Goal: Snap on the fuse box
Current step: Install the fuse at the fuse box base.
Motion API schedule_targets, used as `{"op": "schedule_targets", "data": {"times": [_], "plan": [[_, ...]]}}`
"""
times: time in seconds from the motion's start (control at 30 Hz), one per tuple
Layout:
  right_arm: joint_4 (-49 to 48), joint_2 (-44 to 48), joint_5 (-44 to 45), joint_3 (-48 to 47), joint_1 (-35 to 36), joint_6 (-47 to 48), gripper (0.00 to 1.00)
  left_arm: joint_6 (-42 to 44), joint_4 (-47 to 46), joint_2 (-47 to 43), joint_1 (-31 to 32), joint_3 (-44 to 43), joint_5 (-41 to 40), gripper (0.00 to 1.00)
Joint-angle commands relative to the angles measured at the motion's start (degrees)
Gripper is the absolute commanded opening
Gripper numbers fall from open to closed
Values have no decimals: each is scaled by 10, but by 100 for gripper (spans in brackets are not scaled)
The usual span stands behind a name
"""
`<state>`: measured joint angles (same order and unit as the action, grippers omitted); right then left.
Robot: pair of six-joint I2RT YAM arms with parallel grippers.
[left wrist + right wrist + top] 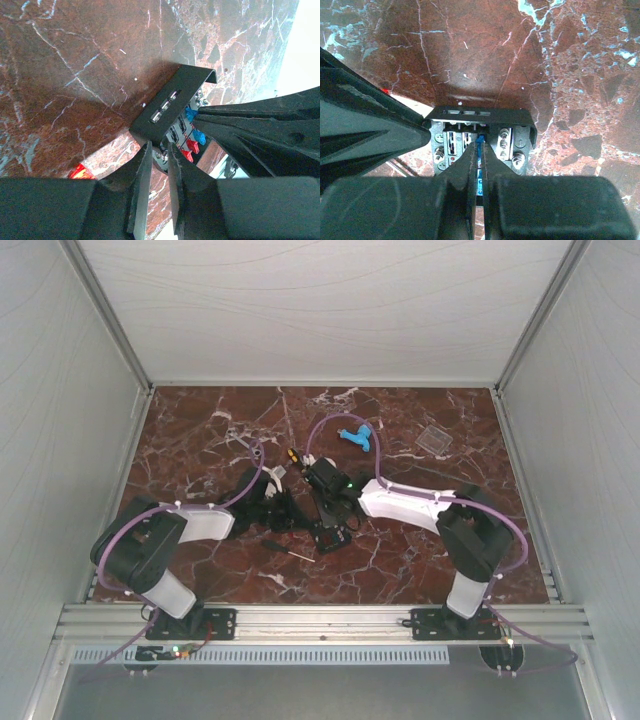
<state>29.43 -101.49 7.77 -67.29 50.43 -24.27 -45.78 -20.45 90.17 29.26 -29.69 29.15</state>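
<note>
The black fuse box (172,102) sits on the marble table, open, with red and blue fuses inside; in the top view (328,537) it lies between both arms. My left gripper (160,150) is closed on the box's near edge, in the top view (298,515) at its left. My right gripper (481,150) is shut on a blue fuse (480,141) in the middle of the box (520,120), and reaches down from above (322,518). The clear square cover (437,438) lies apart at the back right.
A light-blue plastic piece (357,437) lies behind the arms. A thin black-handled screwdriver (290,552) lies near the front, left of the box. Another small tool with a yellow tip (292,455) lies behind the left gripper. White walls enclose the table (200,440).
</note>
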Motion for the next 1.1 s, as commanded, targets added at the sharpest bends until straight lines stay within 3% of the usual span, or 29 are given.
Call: {"op": "schedule_targets", "data": {"times": [0.0, 0.67, 1.07], "plan": [[42, -30, 25, 58, -6, 7, 0, 5, -28, 5, 0, -12, 9, 19], [74, 5, 1, 86, -11, 11, 0, 6, -28, 16, 0, -17, 17, 18], [42, -21, -2, 23, -14, 23, 0, 9, -35, 16, 0, -14, 29, 19]]}}
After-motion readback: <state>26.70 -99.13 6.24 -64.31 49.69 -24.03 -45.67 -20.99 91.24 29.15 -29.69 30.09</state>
